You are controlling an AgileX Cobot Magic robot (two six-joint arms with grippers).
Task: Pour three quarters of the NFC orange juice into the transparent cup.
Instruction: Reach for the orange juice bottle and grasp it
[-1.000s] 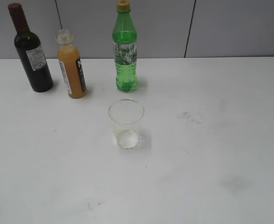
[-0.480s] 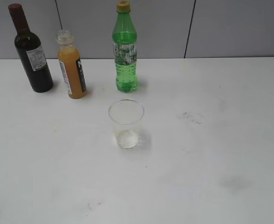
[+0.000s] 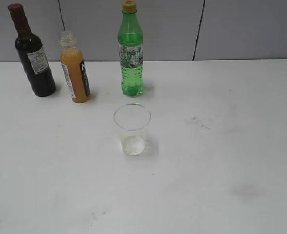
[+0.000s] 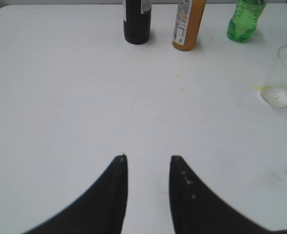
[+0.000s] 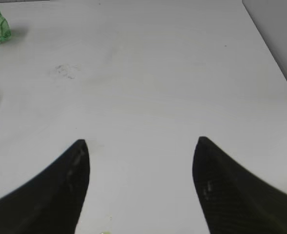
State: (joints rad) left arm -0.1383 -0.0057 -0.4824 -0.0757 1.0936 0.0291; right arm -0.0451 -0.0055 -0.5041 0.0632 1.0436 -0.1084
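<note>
Nothing moved, NFC orange juice (image 4: 186, 27) top cropped, left gripper (image 4: 148, 158) and right gripper (image 5: 141, 144) spread

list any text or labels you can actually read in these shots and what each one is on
None can be read for certain.
NFC orange juice: black label with white lettering, side-on, too blurred to read.
Wine bottle: white label, print too small.
Green bottle: patterned label, print too small.
Transparent cup: no text.
</note>
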